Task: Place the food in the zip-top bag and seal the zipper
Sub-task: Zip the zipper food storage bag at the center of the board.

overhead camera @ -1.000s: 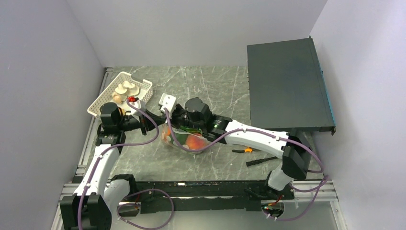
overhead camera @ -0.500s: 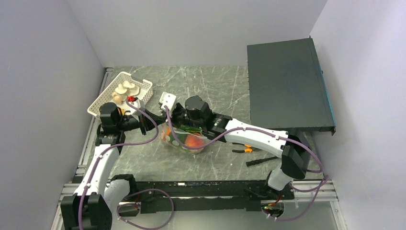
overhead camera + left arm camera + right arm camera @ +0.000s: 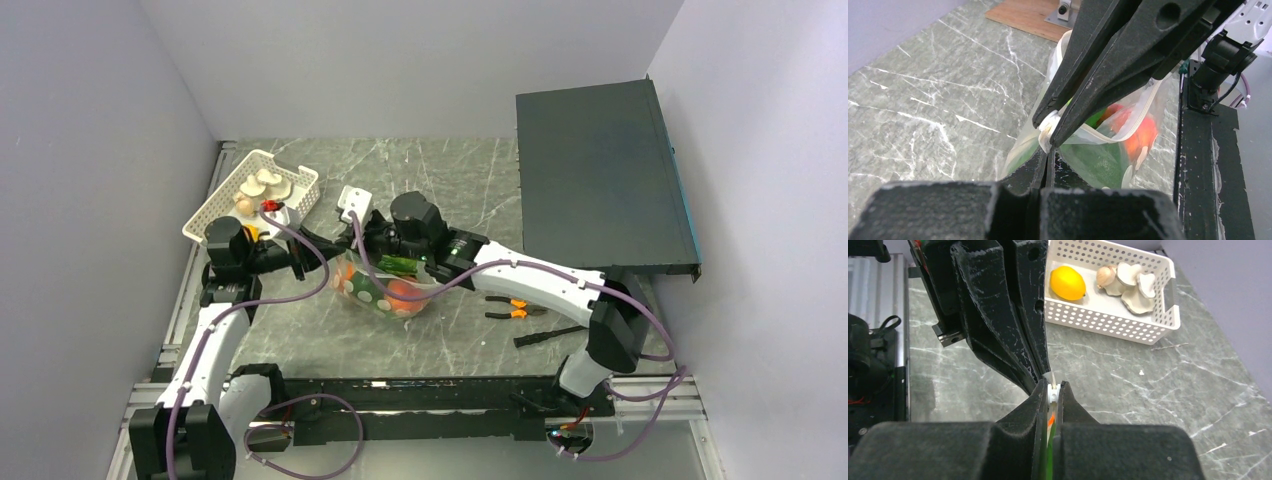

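Observation:
The zip-top bag (image 3: 388,291) lies mid-table and holds food: a red-orange fruit (image 3: 1143,136) and green pieces (image 3: 1098,162). Its whitish zipper (image 3: 1144,111) curves along the partly gaping mouth. At the bag's left end both grippers meet nose to nose. My left gripper (image 3: 1048,156) is shut on the bag's corner just below the mouth. My right gripper (image 3: 1053,388) is shut on the white zipper end (image 3: 1052,394); orange and green show between its fingers. More food sits in the white basket (image 3: 1108,320): a yellow citrus (image 3: 1067,282) and pale mushrooms (image 3: 1130,282).
A large black box (image 3: 600,180) fills the right back of the table. Orange-handled pliers (image 3: 517,311) and a black tool (image 3: 545,335) lie right of the bag. The white basket (image 3: 225,205) stands at the back left against the wall.
My right gripper has closed onto the zipper end. The right arm and the bag shifted slightly toward the back, uncovering the pliers. The left gripper keeps its hold.

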{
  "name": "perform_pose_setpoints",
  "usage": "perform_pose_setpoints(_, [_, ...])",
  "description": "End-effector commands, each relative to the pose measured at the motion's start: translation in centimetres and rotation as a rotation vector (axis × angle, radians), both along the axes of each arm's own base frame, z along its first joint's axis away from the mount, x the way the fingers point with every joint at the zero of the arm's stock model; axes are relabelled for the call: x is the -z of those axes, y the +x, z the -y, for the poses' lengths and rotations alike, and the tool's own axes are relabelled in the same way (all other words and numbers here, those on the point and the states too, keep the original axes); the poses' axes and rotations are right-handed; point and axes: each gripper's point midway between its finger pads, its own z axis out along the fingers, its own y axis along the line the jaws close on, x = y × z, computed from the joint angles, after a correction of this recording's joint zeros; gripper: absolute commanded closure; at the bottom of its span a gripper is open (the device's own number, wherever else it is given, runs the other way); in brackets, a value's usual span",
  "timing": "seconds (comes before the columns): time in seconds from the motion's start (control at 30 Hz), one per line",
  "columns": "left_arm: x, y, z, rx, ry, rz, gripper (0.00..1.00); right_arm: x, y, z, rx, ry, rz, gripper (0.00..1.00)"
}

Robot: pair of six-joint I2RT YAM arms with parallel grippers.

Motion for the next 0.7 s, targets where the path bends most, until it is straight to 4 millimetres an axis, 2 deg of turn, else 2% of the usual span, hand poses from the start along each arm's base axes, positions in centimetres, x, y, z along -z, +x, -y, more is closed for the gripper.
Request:
perform_pose_setpoints(0.0, [-2.6, 0.3, -0.4, -0.004, -0.026, 0.114, 1.0, -1.5, 0.4, 2.2, -0.039, -0.017, -0.062, 1.0])
perform_pose_setpoints(0.13, [-2.7, 0.2, -0.3, 0.011, -0.032, 0.113, 1.0, -1.4, 0.7, 2.7, -0.064, -0.034, -0.123, 1.0])
perform_pose_setpoints(0.23, [-2.9, -0.2, -0.2, 0.018, -0.04, 0.124, 1.0, -1.2, 0.4, 2.3, -0.09, -0.036, -0.152, 1.0])
perform_pose_setpoints(0.47, [-2.7, 0.6, -0.6, -0.028, -0.023, 0.12, 1.0, -0.7, 1.3, 3.1, -0.02, -0.051, -0.146, 1.0])
perform_pose_setpoints(0.57, [-2.6, 1.7, -1.2, -0.109, -0.013, 0.118, 1.0, -1.0, 2.1, 4.4, 0.064, -0.033, -0.129, 1.0])
perform_pose_setpoints(0.67, [-2.6, 4.0, -2.9, -0.285, -0.01, 0.083, 1.0, -1.6, 2.7, 5.8, 0.163, 0.011, -0.14, 1.0])
